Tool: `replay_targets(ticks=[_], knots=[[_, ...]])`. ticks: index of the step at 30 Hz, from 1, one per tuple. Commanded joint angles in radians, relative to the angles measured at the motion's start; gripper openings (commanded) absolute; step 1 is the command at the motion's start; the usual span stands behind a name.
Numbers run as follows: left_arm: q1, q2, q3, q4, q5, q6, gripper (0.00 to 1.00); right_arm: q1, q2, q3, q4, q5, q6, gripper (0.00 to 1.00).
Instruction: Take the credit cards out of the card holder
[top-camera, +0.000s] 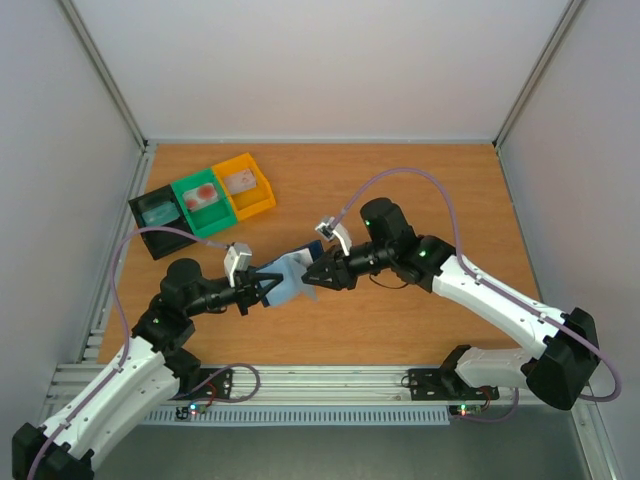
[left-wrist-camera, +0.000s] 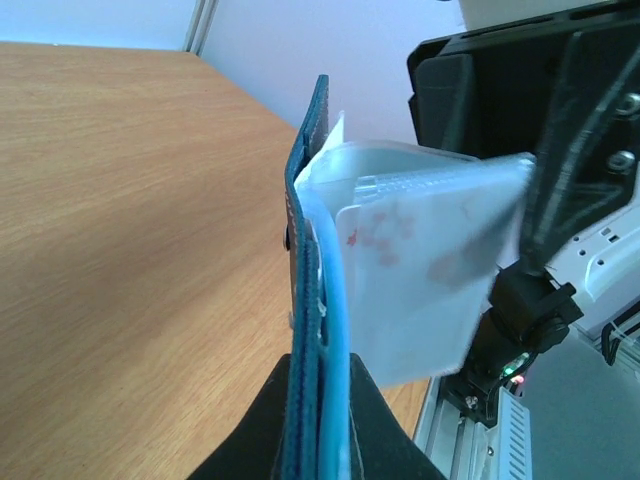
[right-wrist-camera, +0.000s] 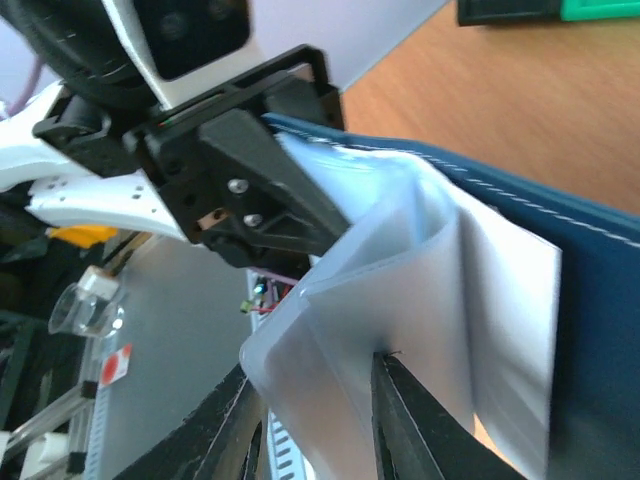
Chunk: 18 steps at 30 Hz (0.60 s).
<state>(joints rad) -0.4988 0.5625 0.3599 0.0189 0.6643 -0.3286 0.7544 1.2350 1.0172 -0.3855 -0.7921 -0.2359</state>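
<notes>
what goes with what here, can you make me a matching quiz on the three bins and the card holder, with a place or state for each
Things:
1. black plastic bin
2. green plastic bin
3. yellow plastic bin
4. navy bifold card holder

Places or states:
a. clamped upright between the left fingers
b. middle of the bin row
c. holds a teal card
d. right end of the bin row

Pairs: 1-c, 2-b, 3-d, 4-a
</notes>
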Motion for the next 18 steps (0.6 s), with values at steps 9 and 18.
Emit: replay_targets(ticks=[9, 18], knots=[[0.002, -0.012, -0.004, 0.076, -0.007, -0.014, 0.00, 0.051, 0.006, 0.016, -0.026, 0.275, 0.019, 0.34], [0.002, -0.013, -0.003, 0.074, -0.010, -0.024, 0.00, 0.051, -0.033, 0.039, -0.099, 0.455, 0.017, 0.39]])
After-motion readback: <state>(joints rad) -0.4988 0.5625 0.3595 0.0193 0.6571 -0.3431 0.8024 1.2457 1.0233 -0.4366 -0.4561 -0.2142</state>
